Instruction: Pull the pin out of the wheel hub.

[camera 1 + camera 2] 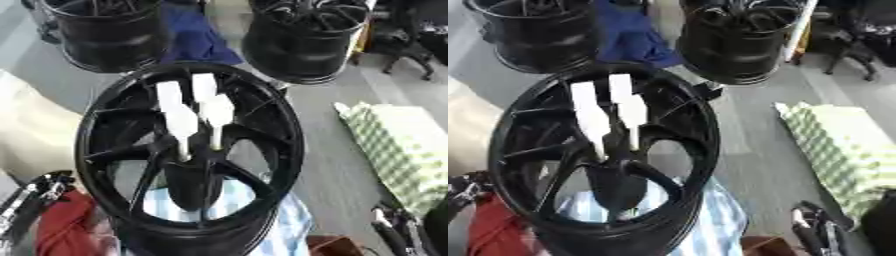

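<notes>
All four white pins [184, 117] stood seated in the wheel hub [188, 155], none pulled. Left hand [35, 195] and right hand [394, 232] sat well apart from them at the lower corners; whether their fingers were curled or released could not be told.

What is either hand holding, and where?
Nothing: the left hand and right hand sit at the lower corners, away from the four pins in the hub.

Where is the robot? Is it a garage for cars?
Probably a workshop or small factory for car wheels. A big black spoked wheel hub with four white pins stands in front, two more black wheel rims stand behind on the grey floor, and green-checked padding lies beside.
</notes>
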Controlling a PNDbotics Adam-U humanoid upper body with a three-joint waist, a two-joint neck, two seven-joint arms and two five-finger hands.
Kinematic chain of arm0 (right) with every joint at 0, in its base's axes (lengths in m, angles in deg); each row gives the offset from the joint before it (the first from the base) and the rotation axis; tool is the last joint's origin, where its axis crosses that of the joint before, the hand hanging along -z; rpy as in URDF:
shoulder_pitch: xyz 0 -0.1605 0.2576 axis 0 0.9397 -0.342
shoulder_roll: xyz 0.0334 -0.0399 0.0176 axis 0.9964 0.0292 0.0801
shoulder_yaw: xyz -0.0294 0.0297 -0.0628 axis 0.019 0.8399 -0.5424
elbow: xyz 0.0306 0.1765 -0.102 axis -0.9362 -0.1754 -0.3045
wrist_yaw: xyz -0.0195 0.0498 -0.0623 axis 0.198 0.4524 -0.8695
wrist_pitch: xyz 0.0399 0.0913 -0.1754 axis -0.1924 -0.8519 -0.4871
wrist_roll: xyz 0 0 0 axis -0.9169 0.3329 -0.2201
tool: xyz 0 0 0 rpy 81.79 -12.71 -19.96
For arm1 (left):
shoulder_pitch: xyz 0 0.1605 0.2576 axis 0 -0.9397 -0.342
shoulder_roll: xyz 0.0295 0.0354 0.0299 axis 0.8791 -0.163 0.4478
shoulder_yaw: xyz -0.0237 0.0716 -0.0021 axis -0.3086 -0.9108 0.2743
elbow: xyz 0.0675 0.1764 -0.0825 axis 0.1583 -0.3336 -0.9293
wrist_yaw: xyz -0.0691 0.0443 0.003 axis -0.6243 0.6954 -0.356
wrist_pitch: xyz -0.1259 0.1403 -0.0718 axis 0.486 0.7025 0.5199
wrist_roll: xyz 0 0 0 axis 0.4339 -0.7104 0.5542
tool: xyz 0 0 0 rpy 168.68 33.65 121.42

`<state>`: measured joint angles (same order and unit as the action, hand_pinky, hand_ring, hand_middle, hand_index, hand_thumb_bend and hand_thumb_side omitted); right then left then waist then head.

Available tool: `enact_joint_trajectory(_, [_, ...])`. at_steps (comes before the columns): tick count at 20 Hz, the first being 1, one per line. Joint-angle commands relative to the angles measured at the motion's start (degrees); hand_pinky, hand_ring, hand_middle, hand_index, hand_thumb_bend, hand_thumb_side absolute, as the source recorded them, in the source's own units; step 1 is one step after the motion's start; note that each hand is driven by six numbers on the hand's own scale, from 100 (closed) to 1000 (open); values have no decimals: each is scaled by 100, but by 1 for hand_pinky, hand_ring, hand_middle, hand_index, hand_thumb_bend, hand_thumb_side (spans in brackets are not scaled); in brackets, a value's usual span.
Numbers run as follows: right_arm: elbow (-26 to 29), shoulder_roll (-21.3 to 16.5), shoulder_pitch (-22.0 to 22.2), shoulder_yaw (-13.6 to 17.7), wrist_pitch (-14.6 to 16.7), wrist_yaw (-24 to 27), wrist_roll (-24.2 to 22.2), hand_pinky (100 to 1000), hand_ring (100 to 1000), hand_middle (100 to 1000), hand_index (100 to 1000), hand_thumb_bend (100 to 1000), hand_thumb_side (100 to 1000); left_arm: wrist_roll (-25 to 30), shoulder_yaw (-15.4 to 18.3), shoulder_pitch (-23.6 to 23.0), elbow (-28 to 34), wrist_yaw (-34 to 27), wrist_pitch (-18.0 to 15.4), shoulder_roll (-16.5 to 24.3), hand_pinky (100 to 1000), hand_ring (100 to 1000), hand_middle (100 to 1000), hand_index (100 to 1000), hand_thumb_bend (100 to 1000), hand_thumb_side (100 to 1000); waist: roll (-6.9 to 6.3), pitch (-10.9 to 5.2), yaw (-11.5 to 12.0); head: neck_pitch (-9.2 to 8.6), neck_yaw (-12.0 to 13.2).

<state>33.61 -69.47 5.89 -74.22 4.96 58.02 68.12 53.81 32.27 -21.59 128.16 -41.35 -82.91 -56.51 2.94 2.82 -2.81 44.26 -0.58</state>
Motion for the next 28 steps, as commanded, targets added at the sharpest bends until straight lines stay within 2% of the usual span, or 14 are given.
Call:
enact_joint_trajectory(1, [45,-93,-60,17,22,5,9,602,549,538,792,100,519,-174,132,-39,274,-311,10,152,680,753,704,822,100,595,-30,-53,-18,-14,-29])
enact_joint_trajectory(3, [51,-97,-57,17,27,3,11,602,549,538,792,100,520,-228,256,-42,539,-455,-16,352,683,756,708,825,100,593,-51,-49,-18,-14,-54])
enact_joint_trajectory(5, [63,-100,-50,21,32,-3,17,603,549,538,792,100,521,-296,366,46,788,-646,-117,742,688,758,711,826,100,585,-80,-51,-20,-14,-72])
enact_joint_trajectory(9, [83,-102,-31,28,40,-26,22,602,549,538,792,100,521,-399,329,479,959,-1272,-523,1895,698,758,719,828,100,562,-134,-72,-53,-14,-105])
enact_joint_trajectory(12, [89,-107,-12,27,47,-46,21,602,549,538,792,100,521,-312,-13,1078,764,-1991,-867,2821,705,763,727,831,100,553,-170,-105,-90,-14,-104])
enact_joint_trajectory(14, [87,-104,-9,16,49,-57,11,601,549,538,792,100,521,-51,-383,1583,598,-2463,-1055,3318,716,775,741,843,100,568,-183,-124,-130,-14,-84])
enact_joint_trajectory(15, [84,-102,-8,11,50,-62,6,601,549,538,792,100,521,133,-566,1810,515,-2651,-1130,3493,720,780,746,849,100,579,-187,-131,-143,-14,-77])
enact_joint_trajectory(17, [74,-103,-5,-5,50,-70,-11,602,549,539,793,100,522,646,-1020,2335,402,-2882,-1281,3754,744,805,775,882,100,660,-197,-149,-180,-14,-41])
enact_joint_trajectory(21, [57,-111,8,-28,54,-79,-40,602,549,539,793,100,521,1892,-1960,3398,88,-2660,-1678,3753,785,830,812,919,109,736,-214,-185,-233,-14,-7])
enact_joint_trajectory(23, [48,-116,14,-37,55,-80,-51,602,549,539,793,100,521,2374,-2420,3820,-93,-2230,-1949,3575,814,851,843,944,192,760,-218,-201,-251,-14,3])
enact_joint_trajectory(25, [36,-121,20,-45,56,-75,-60,602,549,539,793,100,521,2508,-2957,4174,-267,-1622,-2274,3313,825,856,854,949,213,755,-218,-214,-256,-14,10])
enact_joint_trajectory(28, [23,-125,28,-56,58,-69,-73,602,549,540,793,100,522,2544,-3522,4509,-559,-741,-2752,2932,834,855,863,954,256,740,-215,-225,-268,-14,12])
